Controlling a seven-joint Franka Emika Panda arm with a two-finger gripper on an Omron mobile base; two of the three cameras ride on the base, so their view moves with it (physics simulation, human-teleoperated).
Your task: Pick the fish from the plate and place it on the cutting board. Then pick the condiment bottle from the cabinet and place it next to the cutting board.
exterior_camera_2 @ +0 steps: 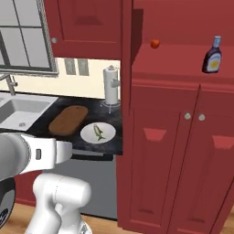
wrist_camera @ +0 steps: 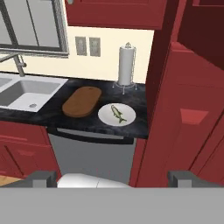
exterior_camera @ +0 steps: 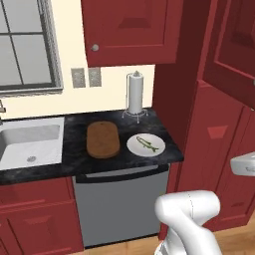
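The small silvery-green fish lies on the round white plate at the counter's right end. Just left of the plate the brown cutting board lies flat. The dark condiment bottle with a pale blue cap stands upright in the shelf recess of the tall red cabinet. My gripper hangs well back from the counter, facing it, open with nothing between its fingertips.
A white paper towel roll stands behind the plate. A sink lies to the left, a grey dishwasher front below the counter. A small red round thing sits on the cabinet shelf.
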